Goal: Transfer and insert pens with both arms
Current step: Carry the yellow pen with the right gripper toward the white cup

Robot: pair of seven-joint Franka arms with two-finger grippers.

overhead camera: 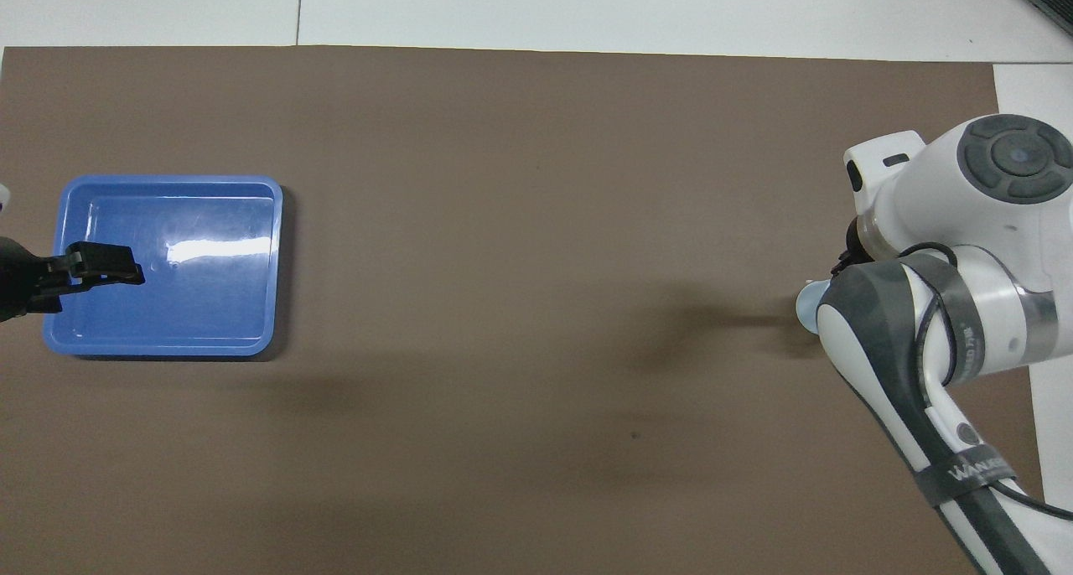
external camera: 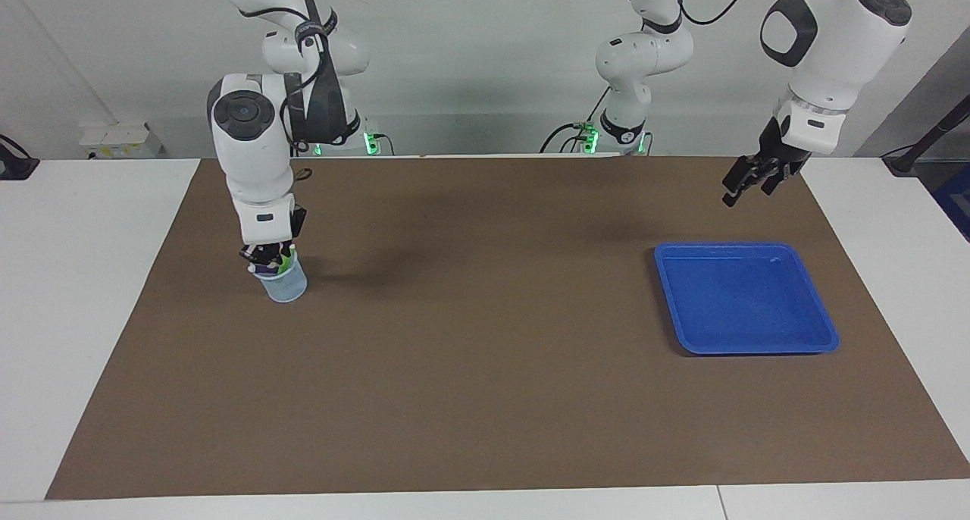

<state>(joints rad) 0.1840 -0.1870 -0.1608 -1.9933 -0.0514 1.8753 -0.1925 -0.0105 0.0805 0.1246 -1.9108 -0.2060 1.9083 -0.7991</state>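
Note:
A clear plastic cup [external camera: 284, 285] stands on the brown mat toward the right arm's end of the table. A green pen [external camera: 286, 261] and a purple pen [external camera: 261, 266] stick out of it. My right gripper [external camera: 267, 255] is down at the cup's mouth and shut; I cannot make out a pen in it. In the overhead view the right arm hides it, and only a sliver of the cup [overhead camera: 806, 306] shows. My left gripper [external camera: 744, 186] hangs open and empty over the mat beside the blue tray [external camera: 746, 300]; from overhead the left gripper [overhead camera: 92, 265] lies across the tray [overhead camera: 209, 307].
The blue tray holds nothing and sits toward the left arm's end of the table. The brown mat [external camera: 485, 353] covers most of the white table. A white power strip [external camera: 121, 139] sits by the wall, off the mat.

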